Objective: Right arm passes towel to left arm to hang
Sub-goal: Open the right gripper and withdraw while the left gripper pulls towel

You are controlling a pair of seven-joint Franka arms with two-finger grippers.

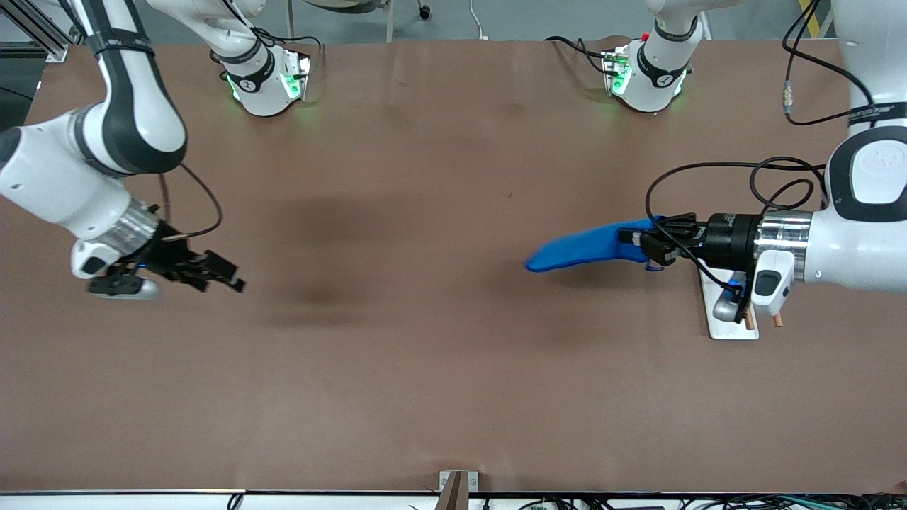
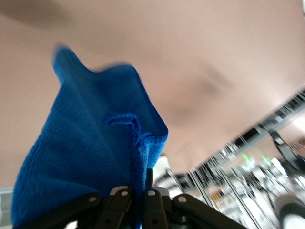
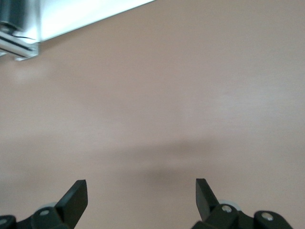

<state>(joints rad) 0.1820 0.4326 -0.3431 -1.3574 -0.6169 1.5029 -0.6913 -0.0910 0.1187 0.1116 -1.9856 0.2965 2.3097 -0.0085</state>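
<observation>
The blue towel (image 1: pixel 581 249) is held in my left gripper (image 1: pixel 629 238), which is shut on one end of it. The towel trails from the jaws toward the right arm's end of the table, up in the air over the brown table. In the left wrist view the towel (image 2: pixel 90 143) fills the space ahead of the left gripper (image 2: pixel 141 191), pinched between the shut fingers. My right gripper (image 1: pixel 228 276) is open and empty over the table at the right arm's end. In the right wrist view the right gripper (image 3: pixel 140 191) shows spread fingers with only bare table between them.
A white flat stand (image 1: pixel 730 322) with small wooden pegs lies on the table under the left wrist. The two arm bases (image 1: pixel 266 81) (image 1: pixel 648 78) stand at the table's edge farthest from the front camera. A small metal bracket (image 1: pixel 457 485) sits at the nearest edge.
</observation>
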